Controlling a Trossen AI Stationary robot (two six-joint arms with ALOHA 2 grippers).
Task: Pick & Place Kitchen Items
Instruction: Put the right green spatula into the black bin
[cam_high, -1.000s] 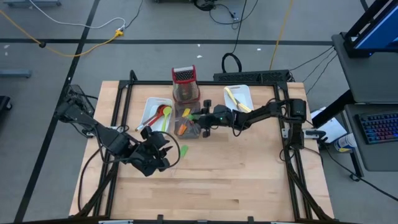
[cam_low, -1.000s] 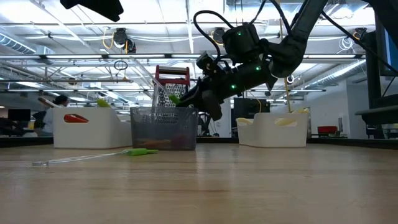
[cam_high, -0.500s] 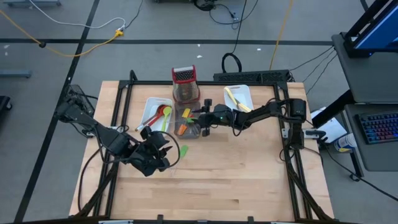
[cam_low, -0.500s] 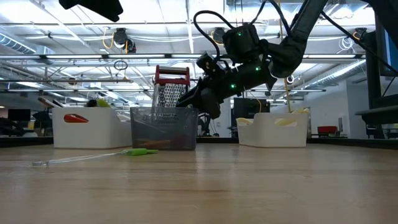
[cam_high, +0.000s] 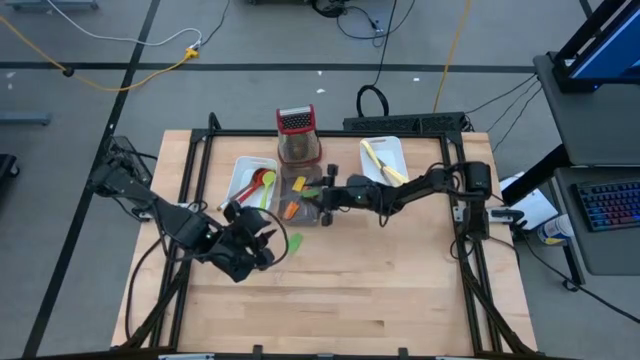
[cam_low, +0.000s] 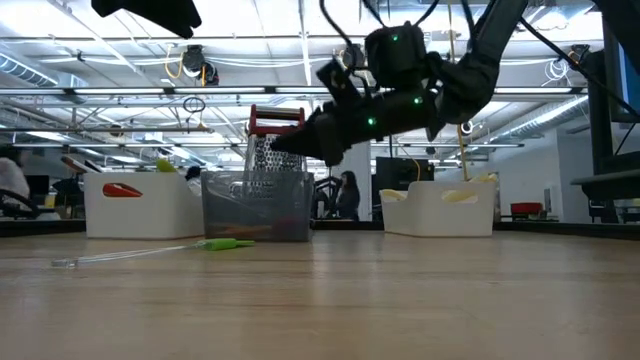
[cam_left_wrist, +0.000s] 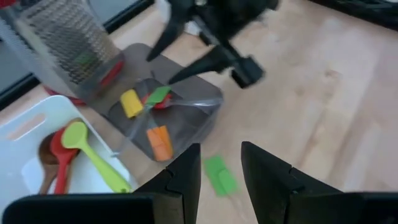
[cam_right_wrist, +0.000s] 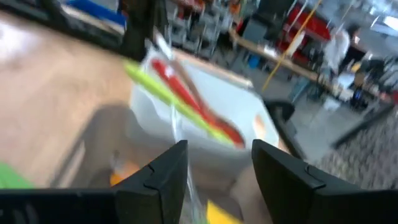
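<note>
The left tool (cam_high: 252, 240) hovers high over the table (cam_high: 400, 280) with its fingers spread and nothing between them. Just ahead of it lies a small green spatula (cam_left_wrist: 219, 175), flat on the bare wood, with what looks like a clear thin handle running off from the green blade (cam_low: 228, 243). It should be very light and a little flexible, the blade probably soft silicone and the handle stiff, smooth plastic that may slip. The handle close to the blade seems the best place to pinch, since the blade would bend.

Beyond that tool, a white tray (cam_high: 245, 176) holds glossy red and green spoons (cam_left_wrist: 93, 155) and a wooden one, all rigid and slim.

Next along, a grey translucent tray (cam_high: 305, 200) holds small yellow, orange, red and green spatulas (cam_left_wrist: 146, 112), overlapping loosely. These are also light and likely springy. A red-topped metal box grater (cam_high: 296, 135) stands just behind it.

The right tool (cam_high: 320, 197) hangs above this grey tray, released, fingers apart and empty. Behind its arm, another white tray (cam_high: 384, 160) carries pale-handled knives (cam_high: 378, 160); these are stiff, best taken by the handle.
</note>
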